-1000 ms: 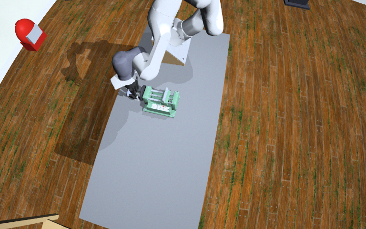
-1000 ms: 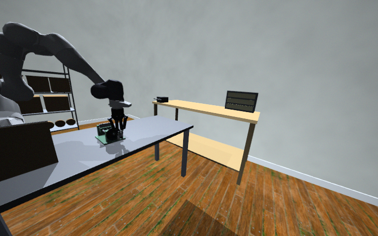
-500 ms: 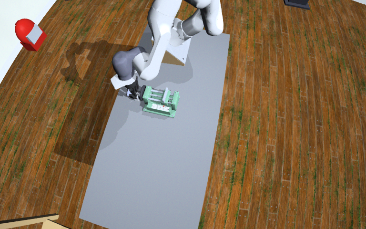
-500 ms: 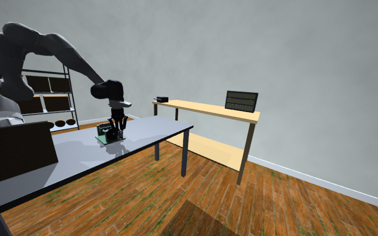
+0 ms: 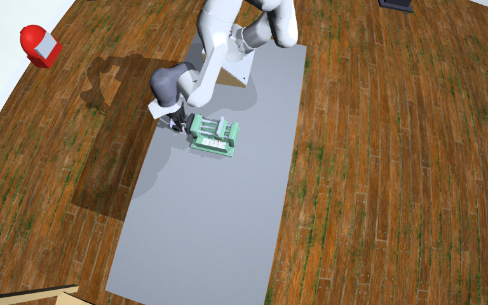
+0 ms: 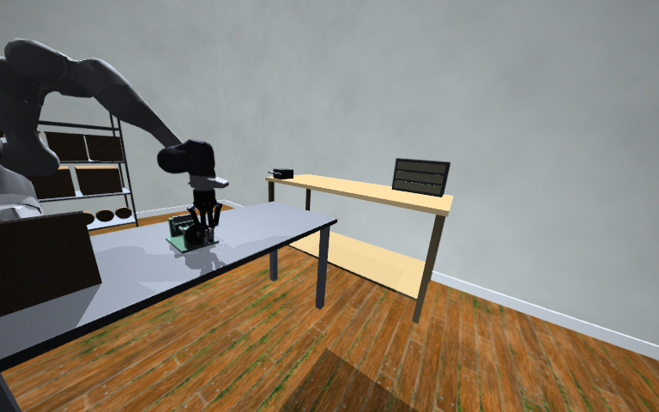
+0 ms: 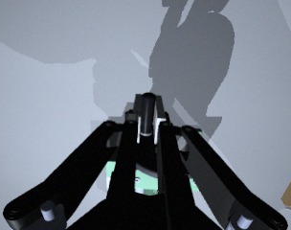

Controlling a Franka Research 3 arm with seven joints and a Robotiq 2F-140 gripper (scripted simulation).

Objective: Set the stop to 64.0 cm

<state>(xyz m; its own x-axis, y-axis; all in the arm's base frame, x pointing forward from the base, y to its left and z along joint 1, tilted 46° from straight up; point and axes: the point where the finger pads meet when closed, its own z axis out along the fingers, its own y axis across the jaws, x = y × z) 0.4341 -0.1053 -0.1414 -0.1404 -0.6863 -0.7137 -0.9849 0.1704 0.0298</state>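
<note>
A green stop fixture [image 5: 213, 133] with rails, a grey stop block [image 5: 222, 125] and a white scale with a red mark [image 5: 218, 141] sits on the grey table. Its dark handwheel [image 5: 189, 124] is at the left end. My gripper [image 5: 178, 124] comes down from above and is shut on the handwheel. In the exterior view the gripper [image 6: 203, 226] stands over the fixture's [image 6: 189, 234] near end. In the wrist view the black fingers pinch the handwheel's dark handle peg, with green fixture parts showing behind them.
A tan box [image 5: 235, 72] sits by the arm's base. A dark box [image 6: 24, 263] stands on the table's left. A wooden side table [image 6: 359, 194] with a black rack [image 6: 420, 176] stands beyond. A shelf [image 6: 82, 173] is behind.
</note>
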